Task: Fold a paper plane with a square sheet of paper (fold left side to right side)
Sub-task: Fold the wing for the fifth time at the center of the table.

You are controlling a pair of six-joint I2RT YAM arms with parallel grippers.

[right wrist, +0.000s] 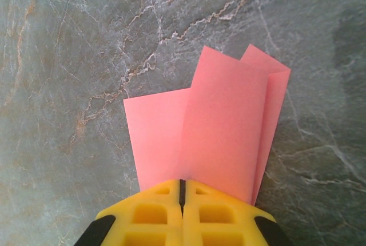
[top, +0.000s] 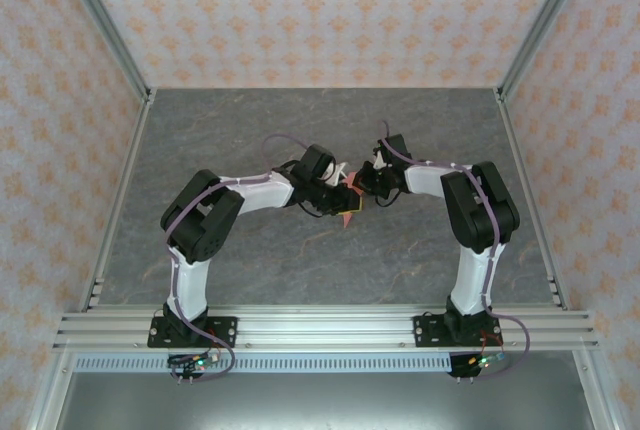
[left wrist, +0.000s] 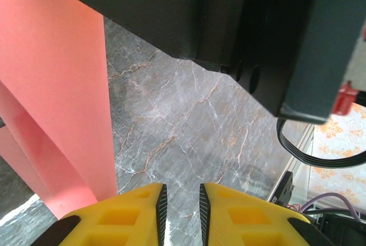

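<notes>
The salmon-pink sheet of paper [right wrist: 223, 126] is folded into overlapping flaps with a crease down its middle, and it hangs above the grey marble table. My right gripper [right wrist: 183, 184] is shut on its near edge, yellow fingers pressed together. In the top view the paper [top: 346, 214] shows as a small pink patch between both wrists at the table's middle. My left gripper [left wrist: 182, 200] is open by a narrow gap, with bare table showing between its pads. The paper [left wrist: 63, 103] stands just left of its left finger [left wrist: 131, 209], outside the jaws. In the top view my left gripper [top: 350, 196] faces my right gripper [top: 368, 186].
The right arm's black wrist [left wrist: 229, 23] hangs close above and ahead of my left gripper. The grey marble table [top: 300, 130] spreads out on all sides. Aluminium frame rails [top: 320, 328] and patterned walls close it in.
</notes>
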